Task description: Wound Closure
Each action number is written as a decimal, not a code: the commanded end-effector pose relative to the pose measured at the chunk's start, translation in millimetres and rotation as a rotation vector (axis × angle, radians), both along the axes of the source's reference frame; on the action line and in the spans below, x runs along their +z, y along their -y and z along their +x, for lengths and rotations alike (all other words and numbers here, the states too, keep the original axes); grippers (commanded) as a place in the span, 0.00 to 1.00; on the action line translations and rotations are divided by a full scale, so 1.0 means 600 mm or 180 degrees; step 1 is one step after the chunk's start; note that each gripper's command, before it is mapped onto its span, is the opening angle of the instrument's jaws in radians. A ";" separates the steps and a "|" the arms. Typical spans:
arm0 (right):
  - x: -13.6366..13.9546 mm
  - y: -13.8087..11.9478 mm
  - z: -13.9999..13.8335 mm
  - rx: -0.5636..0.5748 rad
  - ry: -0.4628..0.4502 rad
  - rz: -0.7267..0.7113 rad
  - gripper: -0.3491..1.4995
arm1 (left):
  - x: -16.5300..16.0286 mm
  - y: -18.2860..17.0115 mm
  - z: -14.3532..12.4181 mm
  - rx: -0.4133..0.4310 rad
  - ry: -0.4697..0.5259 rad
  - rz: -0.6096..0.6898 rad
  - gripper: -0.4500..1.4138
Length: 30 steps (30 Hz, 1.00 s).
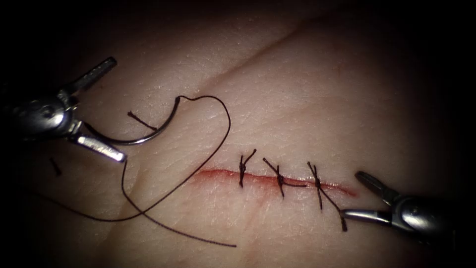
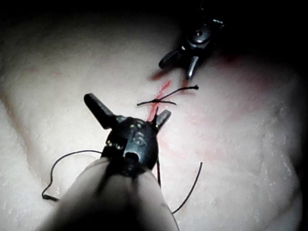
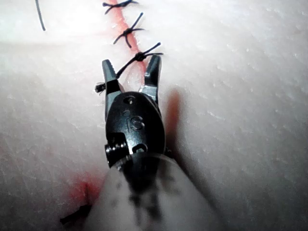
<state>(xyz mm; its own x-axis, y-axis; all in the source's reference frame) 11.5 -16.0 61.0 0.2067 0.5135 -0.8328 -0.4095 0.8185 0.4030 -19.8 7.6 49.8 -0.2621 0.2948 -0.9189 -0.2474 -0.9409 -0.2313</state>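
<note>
Left pincer (image 1: 106,111): jaws spread wide, pinching nothing; one jaw points up and away, the other lies low over the tissue.
Right pincer (image 1: 369,198): jaws spread, holding nothing; it sits at the right end of the cut (image 1: 218,173), its lower jaw close to the long tail of the nearest stitch.
Needle (image 1: 148,135): lies free on the tissue (image 1: 307,89), left of the cut, not in the tissue as far as can be seen. Its curve runs between the left pincer's two jaws, one end close to the wrist, the thread-bearing end arching up and away to the right of that pincer.
Key relation: the needle lies just in front of the left pincer, inside its spread; its long arc runs from the pincer's throat outward toward the cut. The left arm is far nearer; the right pincer is well apart from it, beyond the stitches.
Thread (image 1: 225,124): leaves the needle's far end, loops over, sweeps down left of the cut, crosses itself below the left pincer and ends loose on the tissue.
Stitches (image 1: 280,178): three knotted across the cut, between the two pincers; the cut's left stretch lies unstitched, with red fluid along it.
Cut ends of thread (image 1: 55,167): one short piece below the left pincer, another beside the needle.
Writing: the right pincer (image 3: 130,72) bears an "S" on its housing; the left pincer (image 2: 127,108) carries a similar mark, perhaps "S".
</note>
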 end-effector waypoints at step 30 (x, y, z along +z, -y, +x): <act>-0.0010 0.0037 0.0023 -0.0156 0.0018 0.0040 0.99 | 0.0303 -0.0035 -0.0049 0.1695 -0.1051 0.0103 0.57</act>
<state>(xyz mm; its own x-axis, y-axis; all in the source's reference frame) 12.2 -17.4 60.0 0.2371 0.5121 -0.8256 -0.3757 0.8320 0.4082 -21.8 10.5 68.0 -0.6703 0.0479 -0.7405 0.1944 -0.9517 -0.2375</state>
